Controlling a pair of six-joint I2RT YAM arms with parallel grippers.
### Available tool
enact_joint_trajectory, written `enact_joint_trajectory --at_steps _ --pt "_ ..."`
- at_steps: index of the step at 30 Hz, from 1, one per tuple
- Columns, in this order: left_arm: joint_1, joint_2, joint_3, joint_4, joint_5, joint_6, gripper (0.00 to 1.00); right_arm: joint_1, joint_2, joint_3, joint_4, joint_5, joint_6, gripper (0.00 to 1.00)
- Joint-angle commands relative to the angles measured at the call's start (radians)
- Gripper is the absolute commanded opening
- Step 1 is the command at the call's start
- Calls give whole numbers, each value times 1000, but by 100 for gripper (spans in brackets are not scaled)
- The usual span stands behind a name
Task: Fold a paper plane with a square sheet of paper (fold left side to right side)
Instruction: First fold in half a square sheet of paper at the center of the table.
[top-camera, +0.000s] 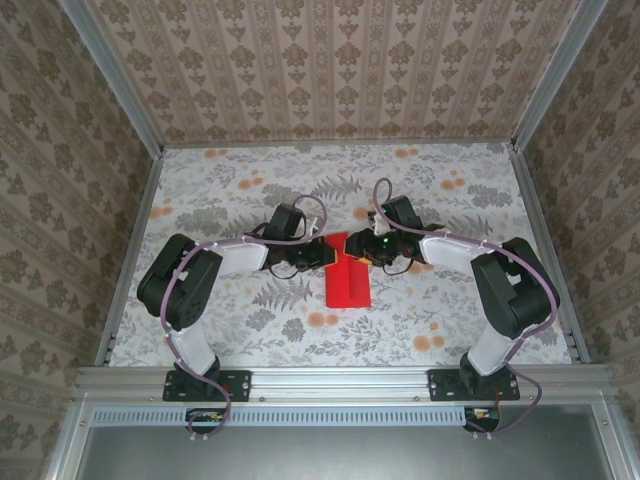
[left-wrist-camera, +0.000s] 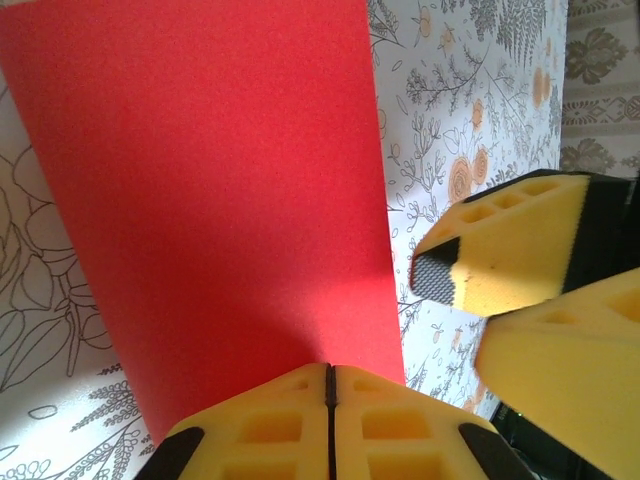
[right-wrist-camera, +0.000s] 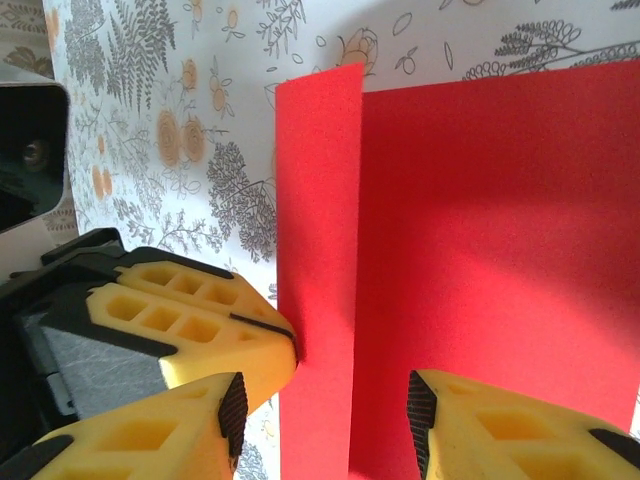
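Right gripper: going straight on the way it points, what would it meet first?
The right gripper would most likely meet the red paper first: its folded strip lies straight ahead between the open jaws, though depth is hard to judge.

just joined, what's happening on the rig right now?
Two arms are working a square sheet of paper, red, lying mid-table on the floral tablecloth. It is already folded into a narrow rectangle. The left gripper is shut at the paper's edge and looks to be pinching it. The right gripper is open, with a narrow overlapping strip of the sheet lying between its fingers. There is no pointed plane shape yet.
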Motion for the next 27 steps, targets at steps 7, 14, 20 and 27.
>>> enact_joint_trajectory --at_steps 7,14,20,27 --pt "-5 -5 22 -18 -10 20 7 11 69 3 42 -74 49 33" --pt "-5 -11 25 -23 -11 26 5 12 83 11 54 -93 53 0" --pt "0 -61 31 -94 -23 64 15 12 62 31 -37 -9 3 0" --pt "12 -147 28 -247 -137 136 45 10 41 57 -152 113 -58 0"
